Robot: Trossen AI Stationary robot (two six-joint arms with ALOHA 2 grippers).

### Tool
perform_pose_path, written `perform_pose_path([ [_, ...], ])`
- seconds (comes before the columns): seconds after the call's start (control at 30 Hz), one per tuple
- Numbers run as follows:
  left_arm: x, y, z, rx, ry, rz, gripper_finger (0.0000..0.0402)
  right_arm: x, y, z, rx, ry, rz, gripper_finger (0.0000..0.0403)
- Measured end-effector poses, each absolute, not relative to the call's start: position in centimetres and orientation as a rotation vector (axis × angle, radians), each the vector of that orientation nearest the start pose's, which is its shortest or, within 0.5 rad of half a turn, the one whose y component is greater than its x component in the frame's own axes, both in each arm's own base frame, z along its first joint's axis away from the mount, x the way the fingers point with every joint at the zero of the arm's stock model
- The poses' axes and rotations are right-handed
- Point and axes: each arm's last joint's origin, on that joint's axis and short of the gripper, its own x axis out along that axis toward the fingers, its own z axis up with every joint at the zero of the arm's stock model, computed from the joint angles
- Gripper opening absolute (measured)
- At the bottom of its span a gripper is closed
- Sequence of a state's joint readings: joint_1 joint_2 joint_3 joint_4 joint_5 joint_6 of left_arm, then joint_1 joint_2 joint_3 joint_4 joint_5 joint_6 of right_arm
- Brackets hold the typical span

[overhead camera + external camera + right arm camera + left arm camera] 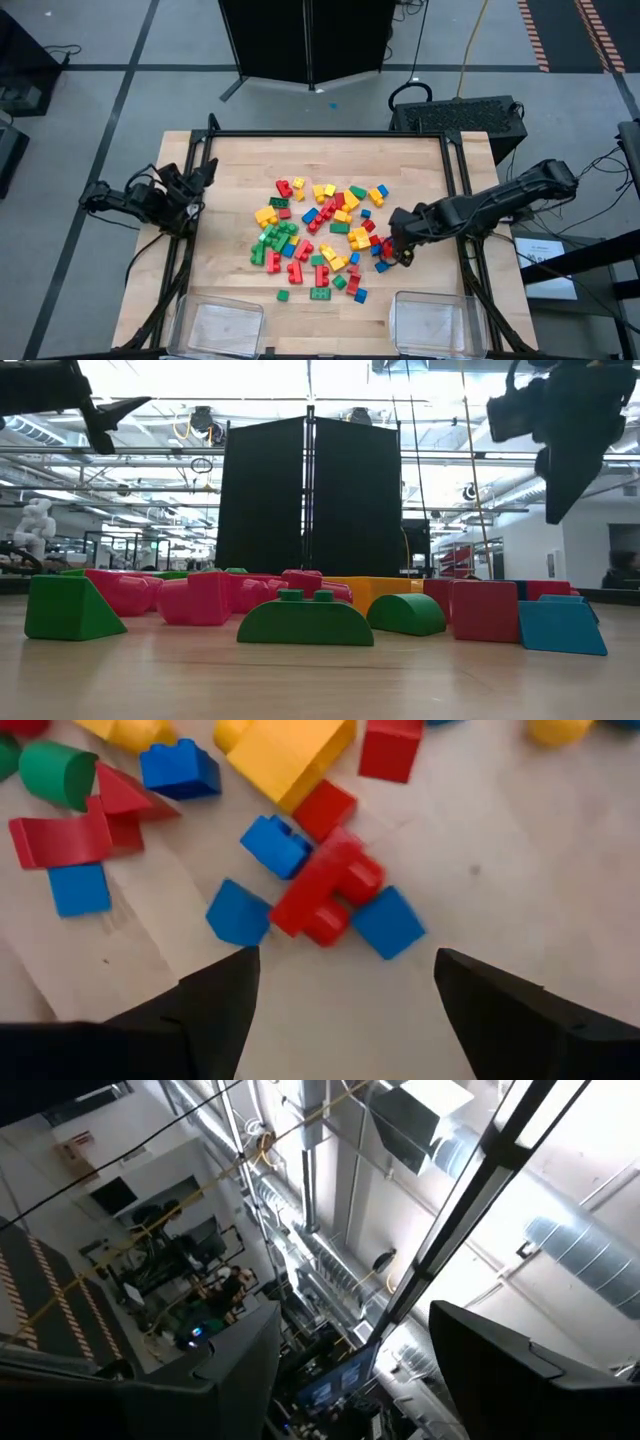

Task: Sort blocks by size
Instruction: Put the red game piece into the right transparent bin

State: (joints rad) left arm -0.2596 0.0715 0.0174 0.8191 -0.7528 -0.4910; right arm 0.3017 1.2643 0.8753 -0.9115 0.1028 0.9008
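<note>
Dozens of light, stiff, smooth plastic studded toy bricks (320, 235) cover the wooden desk (240, 170). Right pincer (340, 985), fingers apart and empty, hovers above a long red studded brick (325, 890); I would grip it across its flat sides. Left pincer (205, 175), raised high over the desk's left edge, is also apart.

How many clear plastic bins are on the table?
2: one bin at the table's near left corner, the other bin at its near right corner. None appears hidden.

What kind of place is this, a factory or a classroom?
Probably a robotics lab or workshop hall. Bare ducts and pipes run along the ceiling, a black partition screen stands behind the wooden table, and cables trail across the grey floor.
</note>
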Motion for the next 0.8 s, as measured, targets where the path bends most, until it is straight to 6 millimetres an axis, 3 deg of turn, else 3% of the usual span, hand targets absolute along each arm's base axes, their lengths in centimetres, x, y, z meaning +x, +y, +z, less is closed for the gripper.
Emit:
perform_pose_path([
  [0.27, 7.1, 0.2, 23.1, -0.841, -0.792, 0.307, 0.0255, 23.0, 7.2, 20.0, 0.536, 1.246, -0.434, 0.0283],
  [0.8, 7.1, 0.2, 23.0, -0.84, -0.789, 0.31, 0.0255, 24.6, 7.5, 15.5, 0.477, 1.342, -0.595, 0.0283],
])
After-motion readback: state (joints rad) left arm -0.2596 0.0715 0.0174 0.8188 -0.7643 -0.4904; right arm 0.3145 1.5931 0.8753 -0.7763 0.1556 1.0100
